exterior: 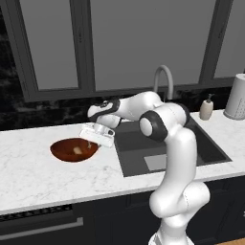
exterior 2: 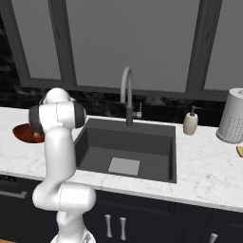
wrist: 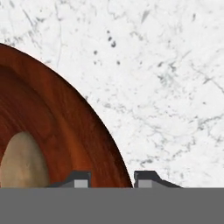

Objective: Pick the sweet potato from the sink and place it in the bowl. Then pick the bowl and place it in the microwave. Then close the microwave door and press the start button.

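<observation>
Your hand straddles the glossy reddish-brown wooden bowl at its right rim, clenched on it (tan sweet potato inside).

Sweet potato apparently in bowl

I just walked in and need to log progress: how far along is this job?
Done: the sweet potato lies in the bowl on the counter, and the sink holds nothing. In hand: the gripper is at the bowl's rim, one of its jaws inside and one outside, seemingly closing on it. Left: lifting the bowl, carrying it to the microwave, shutting the door and pressing start.
</observation>
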Tool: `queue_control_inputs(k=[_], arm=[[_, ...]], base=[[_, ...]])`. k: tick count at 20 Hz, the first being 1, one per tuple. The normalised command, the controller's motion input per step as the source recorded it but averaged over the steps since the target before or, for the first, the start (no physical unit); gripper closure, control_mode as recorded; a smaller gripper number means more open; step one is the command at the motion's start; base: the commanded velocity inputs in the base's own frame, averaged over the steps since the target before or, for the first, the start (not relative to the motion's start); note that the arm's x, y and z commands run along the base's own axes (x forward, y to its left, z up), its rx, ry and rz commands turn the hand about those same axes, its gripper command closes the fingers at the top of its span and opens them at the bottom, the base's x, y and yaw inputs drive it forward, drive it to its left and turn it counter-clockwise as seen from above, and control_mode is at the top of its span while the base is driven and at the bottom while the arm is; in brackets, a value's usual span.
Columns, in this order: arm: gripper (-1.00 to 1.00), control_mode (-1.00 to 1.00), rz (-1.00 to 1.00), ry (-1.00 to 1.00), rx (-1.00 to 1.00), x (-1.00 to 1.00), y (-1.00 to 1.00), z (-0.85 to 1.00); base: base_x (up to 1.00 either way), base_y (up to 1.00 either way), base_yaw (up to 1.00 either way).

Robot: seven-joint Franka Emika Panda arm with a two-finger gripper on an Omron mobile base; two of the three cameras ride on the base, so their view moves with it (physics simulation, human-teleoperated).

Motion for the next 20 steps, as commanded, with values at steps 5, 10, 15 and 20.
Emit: queue_control_inputs(k=[5, 10, 15, 20], arm=[[1.0, -1.0, 0.0, -0.38, -0.02, -0.66, 0.0, 0.0], [1.0, -1.0, -0.04, -0.39, -0.02, -0.58, 0.0, 0.0], [1.0, -1.0, -0.15, -0.01, 0.2, -0.26, -0.01, 0.09], [1.0, -1.0, -0.19, 0.0, 0.14, -0.19, -0.14, 0.44]], base=[[0.0, 0.0, 0.0], [0.0, 0.0, 0.0], [0.0, 0.0, 0.0], [0.0, 0.0, 0.0]])
